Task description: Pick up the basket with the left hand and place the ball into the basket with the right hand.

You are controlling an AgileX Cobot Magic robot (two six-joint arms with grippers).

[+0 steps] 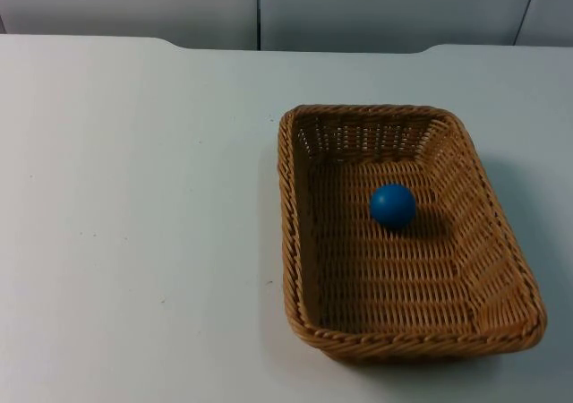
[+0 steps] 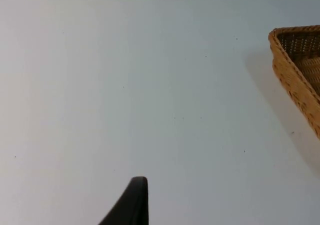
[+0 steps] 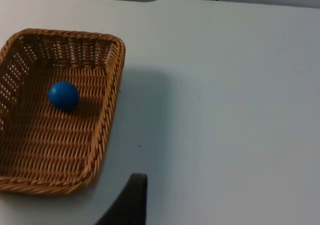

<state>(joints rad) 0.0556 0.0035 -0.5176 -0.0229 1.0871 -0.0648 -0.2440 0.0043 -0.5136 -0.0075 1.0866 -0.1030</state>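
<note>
A woven wicker basket (image 1: 288,206) rests flat on the white table, right of centre. A blue ball (image 1: 392,205) lies inside it, on the basket floor toward the far end. My left gripper (image 2: 135,205) hovers over bare table well to the left of the basket (image 2: 295,77), apart from it. My right gripper (image 3: 132,200) hovers to the right of the basket (image 3: 107,110), also clear of it, and looks onto the ball (image 3: 63,95) inside. Nothing is held by either gripper.
The white table top (image 1: 134,224) stretches wide to the left of the basket. A grey partition wall (image 1: 260,9) closes the far edge. The basket's near end sits close to the table's front edge.
</note>
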